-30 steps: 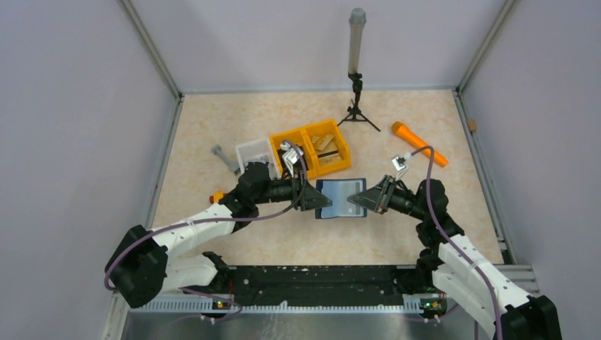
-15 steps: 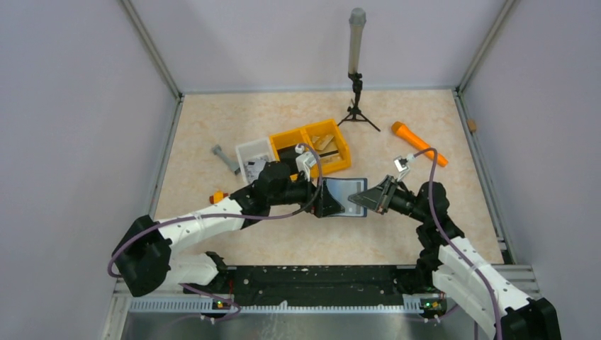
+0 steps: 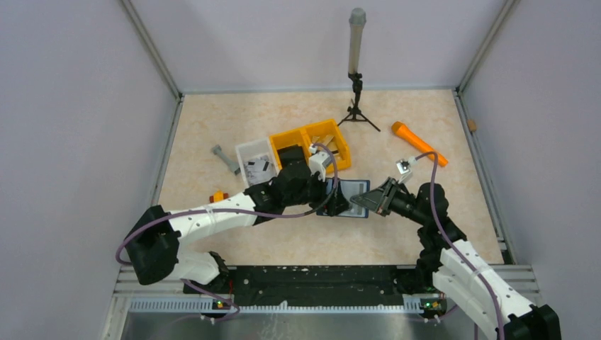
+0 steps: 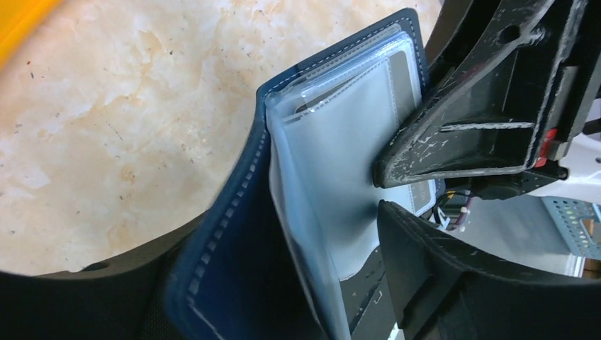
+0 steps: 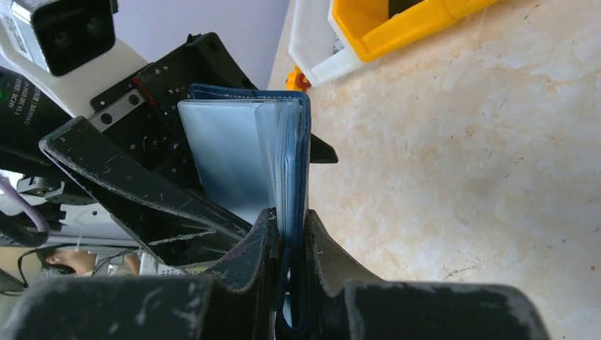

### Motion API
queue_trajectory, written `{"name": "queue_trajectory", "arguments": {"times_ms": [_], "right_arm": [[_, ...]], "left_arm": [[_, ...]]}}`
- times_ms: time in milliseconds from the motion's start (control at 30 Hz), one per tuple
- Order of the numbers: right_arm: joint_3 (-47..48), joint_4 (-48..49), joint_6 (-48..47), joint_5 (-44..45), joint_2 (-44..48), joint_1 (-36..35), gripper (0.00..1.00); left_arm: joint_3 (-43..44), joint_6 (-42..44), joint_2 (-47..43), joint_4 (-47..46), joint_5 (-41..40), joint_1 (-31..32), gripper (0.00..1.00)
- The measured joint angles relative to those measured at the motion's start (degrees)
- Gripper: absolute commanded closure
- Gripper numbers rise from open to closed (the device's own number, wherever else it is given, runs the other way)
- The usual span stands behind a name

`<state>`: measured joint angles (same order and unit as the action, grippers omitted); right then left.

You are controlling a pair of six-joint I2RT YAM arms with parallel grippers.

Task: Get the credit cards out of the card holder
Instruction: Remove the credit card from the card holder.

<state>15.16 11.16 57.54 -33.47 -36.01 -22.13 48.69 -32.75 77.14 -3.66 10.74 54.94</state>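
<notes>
The navy card holder (image 3: 353, 189) is held up off the table between both grippers. My right gripper (image 3: 363, 202) is shut on its folded edge; in the right wrist view (image 5: 289, 221) the jaws pinch the navy cover (image 5: 303, 163) and the pale pocket leaves. My left gripper (image 3: 339, 200) is open, and in the left wrist view (image 4: 298, 241) its jaws straddle the holder's other side. The navy flap (image 4: 220, 262) lies against one finger, and a gap separates the pale leaves (image 4: 333, 163) from the other finger (image 4: 439, 283). A greyish card (image 4: 401, 71) shows inside a clear pocket.
A yellow two-compartment bin (image 3: 333, 145) holding a black block (image 3: 288, 155) and a white tray (image 3: 254, 157) stand just behind the grippers. A grey tool (image 3: 225, 159), a small orange block (image 3: 216, 197), an orange torch (image 3: 419, 143) and a tripod stand (image 3: 356, 85) lie around.
My left arm has reached to the right, bringing its open gripper from beside the holder's left edge to around it. The right gripper has kept its hold with little movement.
</notes>
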Motion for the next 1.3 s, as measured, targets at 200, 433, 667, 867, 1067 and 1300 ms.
{"name": "queue_trajectory", "arguments": {"times_ms": [200,433,667,867,1067,1300], "right_arm": [[0.0,-1.4,-0.1,1.3,1.6,0.0,0.85],[0.0,-1.5,0.1,1.5,3.2,0.0,0.68],[0.0,-1.2,0.1,1.2,3.7,0.0,0.72],[0.0,-0.9,-0.1,1.0,3.1,-0.2,0.47],[0.0,0.0,-0.3,0.6,2.2,-0.2,0.49],[-0.5,2.0,1.2,-0.2,1.7,-0.2,0.91]], "left_arm": [[0.1,-0.4,0.2,0.0,0.7,0.0,0.61],[-1.0,-0.1,-2.1,1.1,0.0,-1.7,0.77],[-4.9,-1.9,-4.3,-0.4,2.7,-4.5,0.76],[-8.3,-5.4,-4.7,-5.8,8.8,-7.0,0.75],[-9.4,-8.5,-5.6,-10.7,12.5,-7.7,0.75],[-14.4,-13.7,-7.4,-21.0,14.4,-9.0,0.78]]}}
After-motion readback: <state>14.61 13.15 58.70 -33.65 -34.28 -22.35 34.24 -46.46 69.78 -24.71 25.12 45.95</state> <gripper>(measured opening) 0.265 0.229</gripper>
